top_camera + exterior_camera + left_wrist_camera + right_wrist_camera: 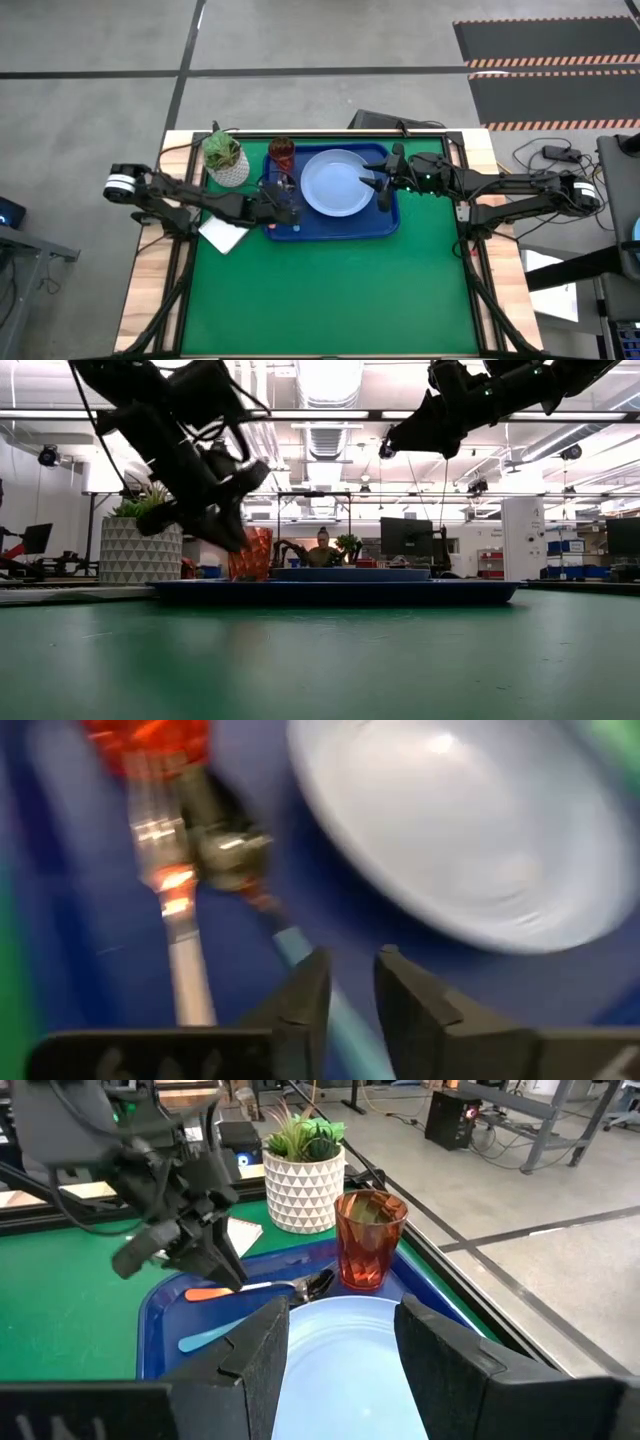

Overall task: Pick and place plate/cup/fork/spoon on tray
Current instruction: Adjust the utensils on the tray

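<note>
The deep-blue tray (385, 228) lies at the far middle of the green mat. On it rest the light-blue plate (335, 183), the dark-red cup (282, 153), standing upright in its far left corner, and, left of the plate, the orange-handled fork (212, 1292) and the blue-handled spoon (207, 1335), both lying flat. My left gripper (292, 209) hovers over the fork and spoon, fingers a little apart (352, 995) and empty. My right gripper (384, 186) hangs open and empty (340, 1345) above the plate's right edge.
A white pot with a green plant (226, 158) stands just left of the tray's far corner. A white sheet (224, 236) lies at the mat's left edge. The green mat (330, 300) stretches toward the near edge. A person (322, 546) sits far behind the table.
</note>
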Robot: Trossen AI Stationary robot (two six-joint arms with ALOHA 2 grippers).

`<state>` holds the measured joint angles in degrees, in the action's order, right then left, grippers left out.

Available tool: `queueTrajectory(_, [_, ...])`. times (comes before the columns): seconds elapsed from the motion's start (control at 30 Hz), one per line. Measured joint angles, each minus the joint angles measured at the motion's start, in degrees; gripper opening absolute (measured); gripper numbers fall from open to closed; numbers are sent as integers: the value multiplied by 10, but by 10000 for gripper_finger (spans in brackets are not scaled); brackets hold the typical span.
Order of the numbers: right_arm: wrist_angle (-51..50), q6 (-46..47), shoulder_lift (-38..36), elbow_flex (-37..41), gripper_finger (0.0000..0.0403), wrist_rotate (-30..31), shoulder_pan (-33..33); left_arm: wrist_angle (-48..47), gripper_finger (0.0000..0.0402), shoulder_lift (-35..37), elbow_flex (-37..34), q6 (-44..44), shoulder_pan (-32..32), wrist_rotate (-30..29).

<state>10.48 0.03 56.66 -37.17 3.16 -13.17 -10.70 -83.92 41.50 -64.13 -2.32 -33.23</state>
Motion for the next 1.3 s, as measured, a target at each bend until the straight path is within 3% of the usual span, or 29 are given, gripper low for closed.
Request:
queueTrajectory(0.1, [0, 0, 0, 0, 171, 0, 0, -81, 26, -3, 9, 0, 11, 1])
queueTrajectory(0.2, [1, 0, 0, 0, 171, 0, 0, -93, 5, -14, 7, 8, 27, 19])
queueTrajectory(0.37, [5, 0, 0, 0, 171, 0, 0, -94, 1, -49, 17, 33, 34, 47])
queueTrajectory(0.7, [2, -1, 0, 0, 171, 0, 0, -93, 0, -114, 28, 31, 41, -19])
queueTrajectory(1.03, [1, -3, 0, 0, 171, 0, 0, -93, 0, -116, 25, -25, 44, -90])
queueTrajectory(1.3, [0, -3, 0, 0, 171, 0, 0, -93, 0, -108, 21, -26, 44, -64])
